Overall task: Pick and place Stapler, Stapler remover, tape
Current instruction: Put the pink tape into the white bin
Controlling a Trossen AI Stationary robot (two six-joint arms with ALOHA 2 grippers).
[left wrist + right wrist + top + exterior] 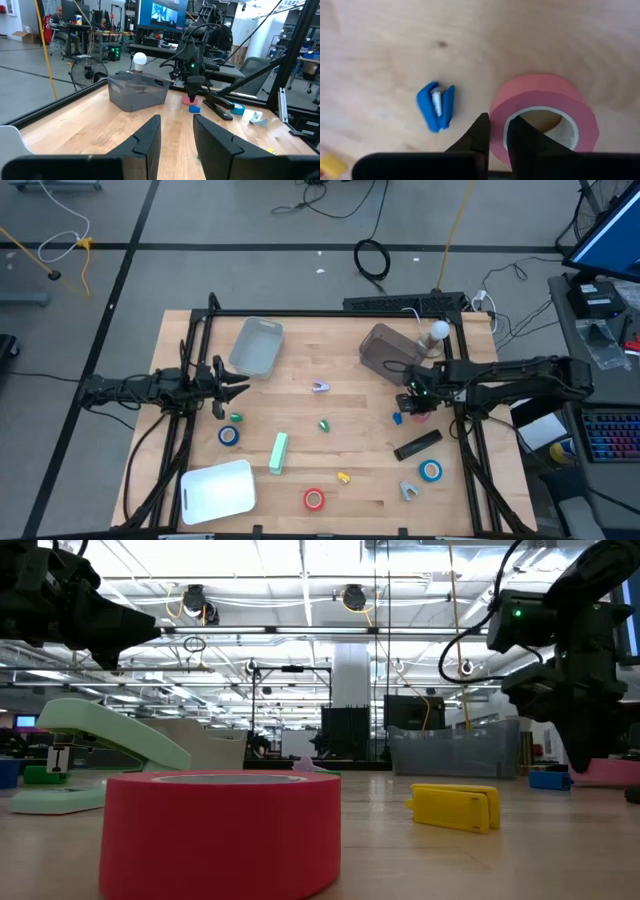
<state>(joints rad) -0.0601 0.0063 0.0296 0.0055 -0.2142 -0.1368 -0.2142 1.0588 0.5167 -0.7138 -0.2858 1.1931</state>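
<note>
2 fingers of the right gripper (497,131) are clenched across the wall of the red tape roll (545,112) at the table's (300,360) 3 o'clock edge. Roll lies flat, 1 finger in the core, 1 outside, w/ a blue staple remover (436,106) just beside. Left gripper (175,137) waits at 9 o'clock, part open, empty.

A red tape roll (543,116) is lying flat near the desk's right edge, a small blue stapler remover (436,106) sitting just beside it.

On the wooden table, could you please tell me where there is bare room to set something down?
Free: the middle strip between the purple staple remover and the mint green stapler. Crowded: the right side, where the right gripper pinches the pink tape roll beside the black stapler.
</note>
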